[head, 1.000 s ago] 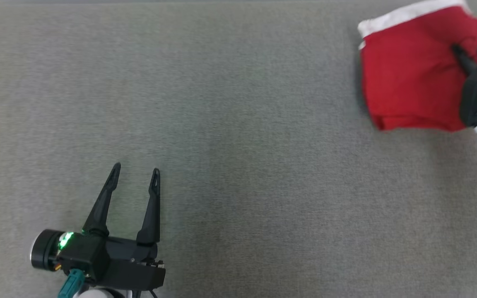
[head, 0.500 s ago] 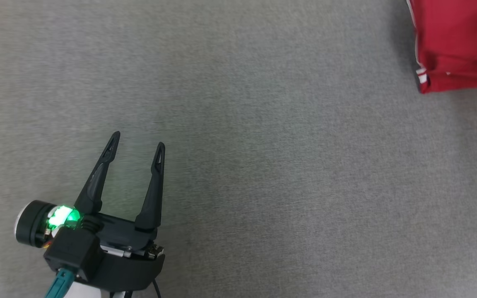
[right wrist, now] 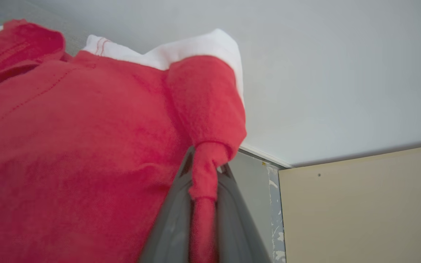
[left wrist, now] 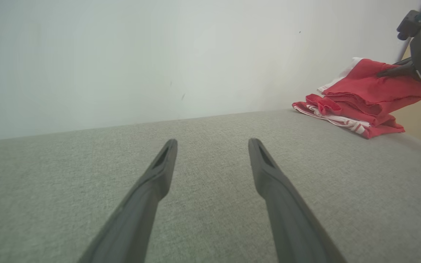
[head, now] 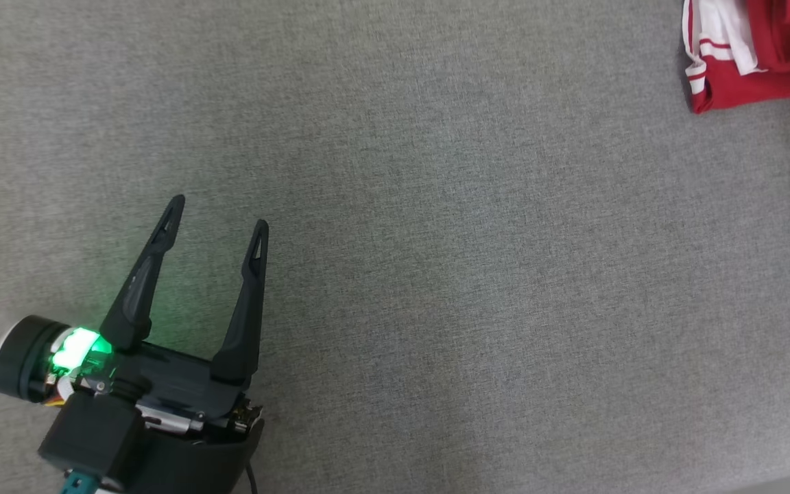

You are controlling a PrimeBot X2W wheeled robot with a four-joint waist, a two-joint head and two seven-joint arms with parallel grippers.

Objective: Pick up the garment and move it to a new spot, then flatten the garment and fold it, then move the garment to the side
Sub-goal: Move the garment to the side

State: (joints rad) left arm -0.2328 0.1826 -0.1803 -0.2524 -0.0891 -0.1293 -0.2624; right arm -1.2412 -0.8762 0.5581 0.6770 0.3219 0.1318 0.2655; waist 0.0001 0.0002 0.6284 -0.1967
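Observation:
The garment (head: 758,55) is red with white trim and lies bunched at the top right corner of the head view, on the grey table (head: 436,274). In the left wrist view the garment (left wrist: 360,98) sits at the table's far right, one part lifted by my right gripper (left wrist: 391,71). The right wrist view shows my right gripper (right wrist: 203,171) shut on a pinched fold of the garment (right wrist: 86,138). My left gripper (head: 217,213) stands open at the lower left, far from the cloth; the left wrist view shows the left gripper (left wrist: 212,142) with nothing between its fingers.
The grey fabric surface runs across the whole head view. A pale wall (left wrist: 159,54) rises behind the table. A beige panel (right wrist: 364,204) stands beyond the table's right end.
The head view has shifted, so the garment sits nearer the top right corner. The garment's white-striped underside now shows as its edge is lifted. My left gripper stays open.

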